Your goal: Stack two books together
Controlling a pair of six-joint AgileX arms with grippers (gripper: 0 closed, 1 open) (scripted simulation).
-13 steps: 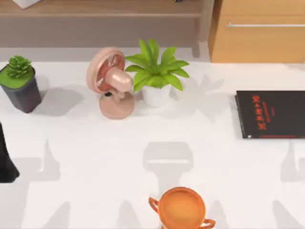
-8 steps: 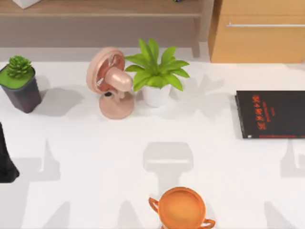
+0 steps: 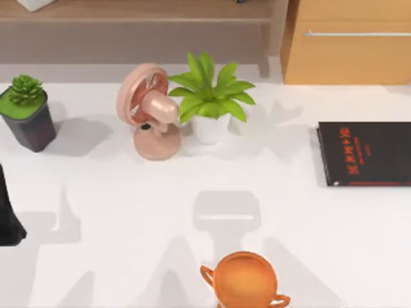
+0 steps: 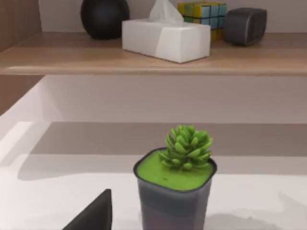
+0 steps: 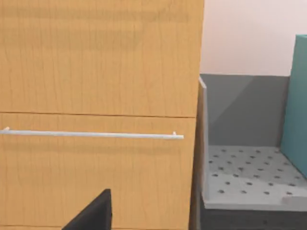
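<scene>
- Black book point(image 3: 366, 154) lay flat at the table's point(image 3: 128, 224) right edge, thin, red lettering on its cover.
- Teal book point(image 5: 296, 100) stood upright in a grey perforated bin point(image 5: 240, 177) beside the wooden cabinet point(image 5: 96, 96).
- Gripper openings: cannot tell.

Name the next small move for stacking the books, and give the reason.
Probably bring the right arm down toward the black book, lying flat at the table's right edge with nothing touching it. The right wrist view faces a wooden drawer front and a grey perforated bin with a teal slab, perhaps the second book, at its edge.
</scene>
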